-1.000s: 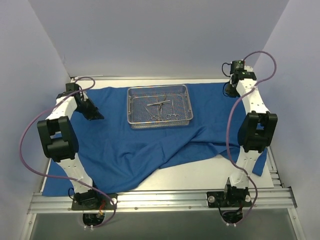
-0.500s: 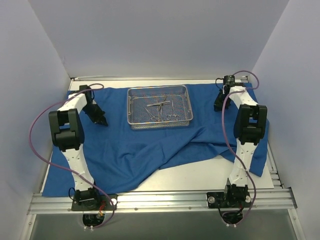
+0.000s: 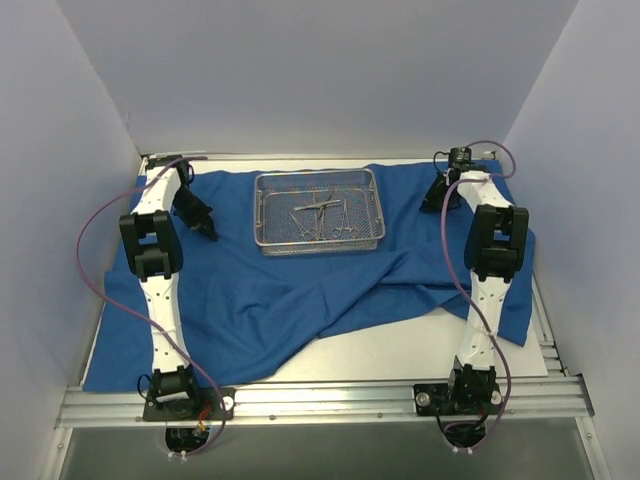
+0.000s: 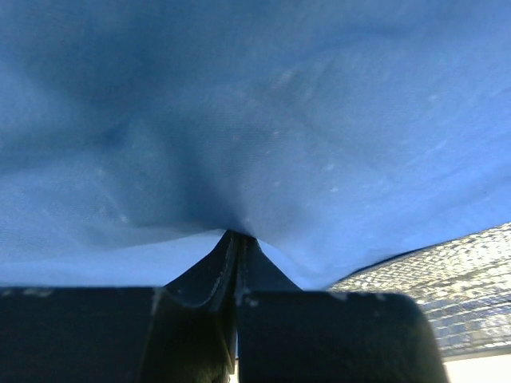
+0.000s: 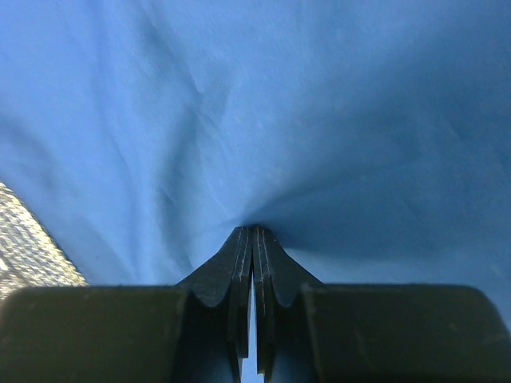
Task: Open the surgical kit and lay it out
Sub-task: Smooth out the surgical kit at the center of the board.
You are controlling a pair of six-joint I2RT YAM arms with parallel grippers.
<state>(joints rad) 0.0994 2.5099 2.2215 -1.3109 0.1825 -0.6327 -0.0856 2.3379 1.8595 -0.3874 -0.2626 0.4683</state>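
The blue cloth wrap (image 3: 250, 300) lies spread over the table, with folds running toward the front right. On its back middle stands the silver wire-mesh tray (image 3: 268, 212) holding several thin steel instruments (image 3: 320, 215). My left gripper (image 3: 205, 232) is left of the tray, shut on a puckered pinch of the cloth (image 4: 263, 144) at its tips (image 4: 235, 234). My right gripper (image 3: 432, 203) is right of the tray, also shut on a pinch of the cloth (image 5: 263, 104) at its tips (image 5: 254, 228). A tray corner (image 4: 447, 291) shows in the left wrist view, and the tray's mesh (image 5: 32, 247) in the right.
White enclosure walls stand close on the left, back and right. A patch of bare white table (image 3: 400, 350) shows at the front right, where the cloth's edge runs diagonally. A metal rail (image 3: 320, 400) with both arm bases crosses the near edge.
Both arms have straightened, elbows swinging toward the back of the table. The right gripper has come down and left onto the cloth; the left gripper has shifted slightly. Both stayed shut.
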